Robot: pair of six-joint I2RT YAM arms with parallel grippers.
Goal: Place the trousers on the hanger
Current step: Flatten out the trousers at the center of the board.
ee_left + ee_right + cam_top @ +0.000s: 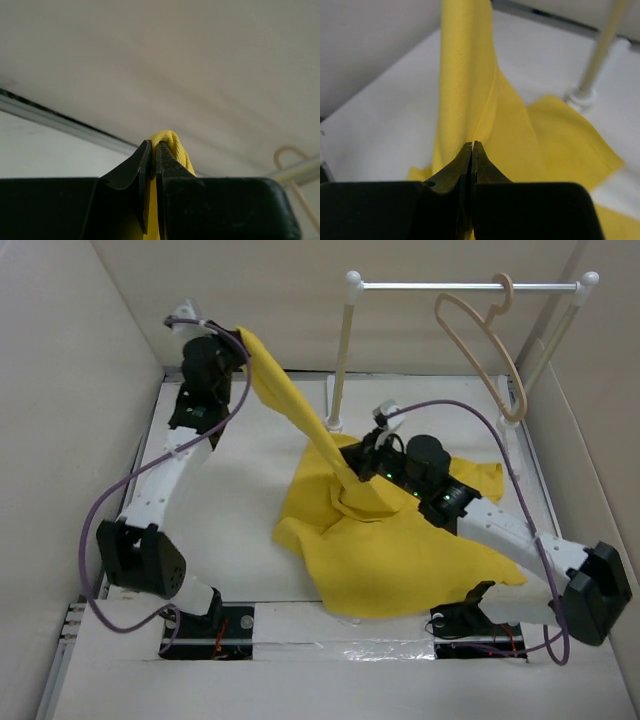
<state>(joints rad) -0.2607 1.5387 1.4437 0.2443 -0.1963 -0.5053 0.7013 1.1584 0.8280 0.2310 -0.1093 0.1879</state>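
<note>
Top external alone: whole hanger [500, 308] on rail [460, 285]

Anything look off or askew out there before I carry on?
The thin beige hanger hangs tilted on the white rail, its body slanting toward the right post. The bright yellow cloth trousers stretch between left gripper and right gripper; nothing damaged.

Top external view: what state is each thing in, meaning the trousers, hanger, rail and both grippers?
trousers: one end raised, pulled into a taut band between the grippers, the rest heaped on the table
hanger: hooked on the rail, hanging tilted, bare
rail: upright on two posts
left gripper: shut on the trousers, held high
right gripper: shut on the trousers, raised, lower than the left
</note>
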